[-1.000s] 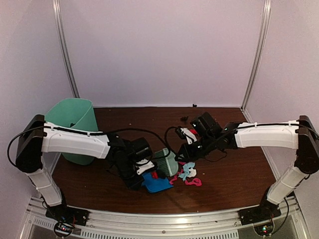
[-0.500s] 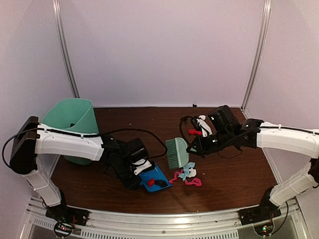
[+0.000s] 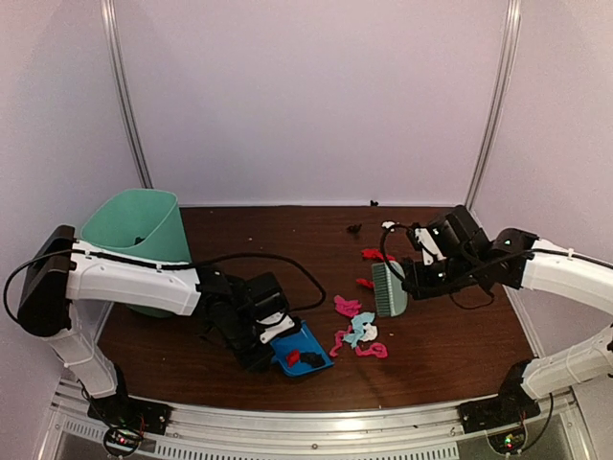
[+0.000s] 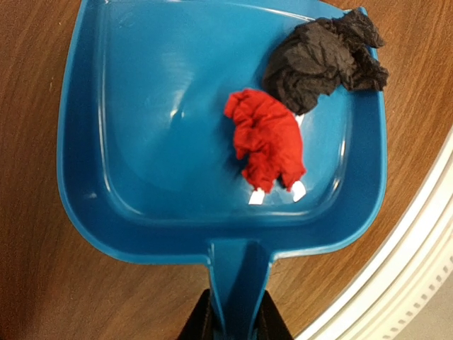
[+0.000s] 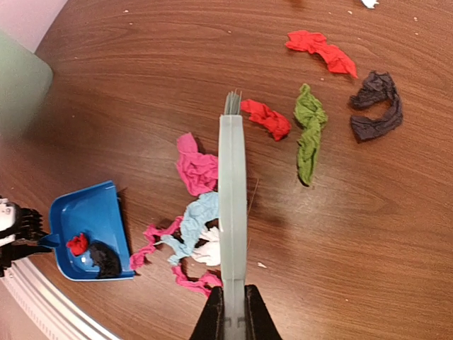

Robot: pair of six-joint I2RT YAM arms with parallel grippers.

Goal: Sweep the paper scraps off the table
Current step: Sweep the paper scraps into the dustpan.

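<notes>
My left gripper [image 4: 236, 326] is shut on the handle of the blue dustpan [image 4: 163, 149], which rests on the table [image 3: 450, 345] near its front edge [image 3: 299, 347]. A red scrap [image 4: 265, 145] and a black scrap [image 4: 322, 60] lie in the pan. My right gripper [image 5: 232, 315] is shut on the pale green hand brush [image 5: 232, 205], held above the table [image 3: 388, 287]. Pink, cyan and white scraps [image 3: 356, 331] lie between pan and brush [image 5: 195, 219]. Red [image 5: 322, 49], green [image 5: 309, 131] and dark [image 5: 375, 106] scraps lie beyond the brush.
A mint-green bin [image 3: 134, 240] stands at the back left of the table. A small dark scrap [image 3: 353, 228] lies near the back edge. The silver frame edge [image 4: 396, 276] runs close beside the dustpan.
My right gripper has swung the brush to the right, away from the dustpan. The dustpan has stayed in place with the red and black scraps now uncovered in it.
</notes>
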